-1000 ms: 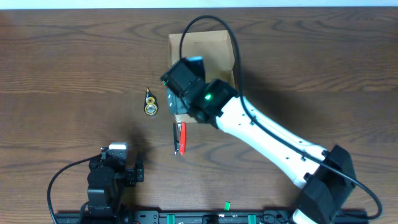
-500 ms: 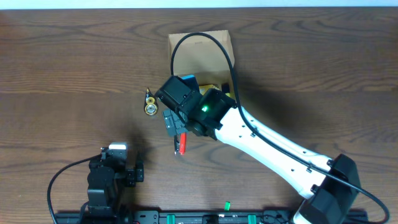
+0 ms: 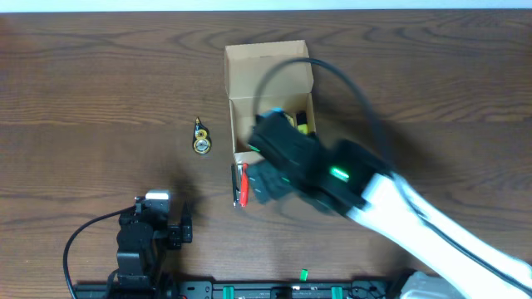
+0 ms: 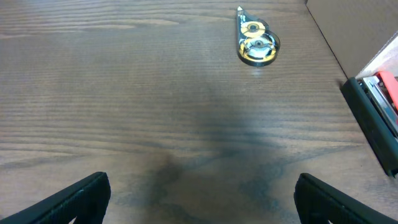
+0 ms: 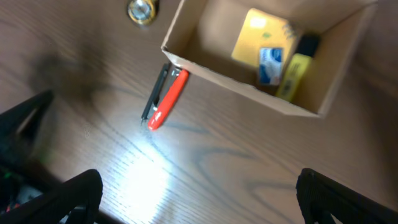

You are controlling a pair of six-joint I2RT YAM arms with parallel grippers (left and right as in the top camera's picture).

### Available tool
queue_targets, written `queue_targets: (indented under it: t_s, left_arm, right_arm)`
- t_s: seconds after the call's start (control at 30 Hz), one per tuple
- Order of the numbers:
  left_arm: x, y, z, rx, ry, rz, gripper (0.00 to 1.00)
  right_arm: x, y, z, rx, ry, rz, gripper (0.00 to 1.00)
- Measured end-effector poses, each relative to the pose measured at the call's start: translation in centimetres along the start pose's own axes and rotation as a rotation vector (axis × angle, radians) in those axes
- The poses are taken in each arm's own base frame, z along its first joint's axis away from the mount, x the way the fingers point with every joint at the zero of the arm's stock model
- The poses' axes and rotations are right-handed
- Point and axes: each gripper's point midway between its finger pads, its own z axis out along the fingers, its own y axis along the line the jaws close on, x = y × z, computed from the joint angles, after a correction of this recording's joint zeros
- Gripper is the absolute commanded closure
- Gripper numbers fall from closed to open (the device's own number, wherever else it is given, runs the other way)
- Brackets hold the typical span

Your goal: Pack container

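right hand [image 5: 199, 186] spread, empty; withdrawn from container [image 5: 239, 84] | left hand [image 4: 202, 183] spread, unmoved

The table [image 5: 211, 180] is smooth dark wood-grain, with a glossy glare between the right fingers [image 5: 68, 198]. Ahead of them the container [image 5: 242, 84] is matt tan cardboard, the red tool [image 5: 168, 99] beside it shiny plastic. Ahead of the left fingers [image 4: 81, 198], the tape dispenser [image 4: 256, 45] looks clear plastic.

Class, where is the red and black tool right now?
In the overhead view the red and black tool lies on the table at the near-left corner of the cardboard box, with the yellow tape roller farther left.
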Motion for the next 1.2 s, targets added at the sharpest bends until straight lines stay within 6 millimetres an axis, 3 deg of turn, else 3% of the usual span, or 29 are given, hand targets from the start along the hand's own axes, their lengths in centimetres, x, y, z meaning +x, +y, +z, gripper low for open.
queue_targets:
  t_s: [0.13, 0.33, 0.47, 0.6, 1.0, 1.2]
  left_arm:
    - [0.0, 0.0, 0.0, 0.000, 0.000, 0.000, 0.05]
    - [0.0, 0.0, 0.0, 0.000, 0.000, 0.000, 0.05]
    - [0.0, 0.0, 0.0, 0.000, 0.000, 0.000, 0.04]
    - [0.0, 0.0, 0.0, 0.000, 0.000, 0.000, 0.05]
    - [0.0, 0.0, 0.0, 0.000, 0.000, 0.000, 0.05]
    - [0.0, 0.0, 0.0, 0.000, 0.000, 0.000, 0.05]
  right_arm:
    - [2.9, -2.9, -3.5, -0.002, -0.084, 0.017, 0.01]
    - [7.5, -7.0, -6.4, 0.051, -0.160, 0.076, 0.01]
    - [9.4, -9.4, -9.4, 0.076, -0.258, 0.142, 0.03]
    - [11.5, -11.3, -10.9, 0.121, -0.282, 0.170, 0.01]
    - [12.3, -12.3, -11.2, 0.160, -0.281, 0.176, 0.01]
    - [11.3, -12.7, -11.2, 0.179, -0.339, 0.198, 0.01]
